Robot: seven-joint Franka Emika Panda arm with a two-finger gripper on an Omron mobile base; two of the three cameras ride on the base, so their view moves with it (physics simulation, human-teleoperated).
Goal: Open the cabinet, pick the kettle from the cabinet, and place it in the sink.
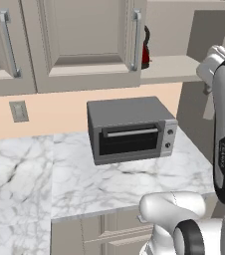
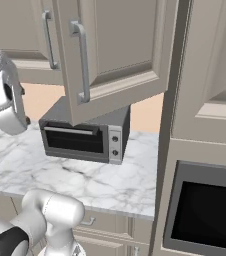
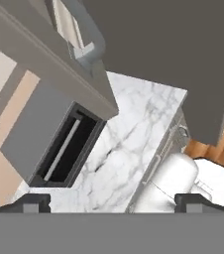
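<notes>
The cabinet [image 1: 84,45] hangs over the counter. Its left door is shut and its right door [image 2: 120,50] is swung out, silver bar handle [image 2: 82,60] facing the room. The red kettle [image 1: 145,50] with its black handle stands on the beige shelf [image 1: 169,67], half hidden behind the left door's edge. My gripper [image 3: 114,203] is open, its finger tips [image 3: 29,203] far apart with nothing between them. It hangs in front of the open door, beside its handle and above its lower edge, right of the kettle and apart from it. The sink is out of view.
A grey toaster oven [image 1: 132,129] stands on the white marble counter [image 1: 129,184] below the cabinet. A tall unit with a built-in dark oven [image 2: 210,210] closes the right side. Base cabinets [image 2: 115,225] run under the counter. A wall outlet [image 1: 19,110] sits at the left.
</notes>
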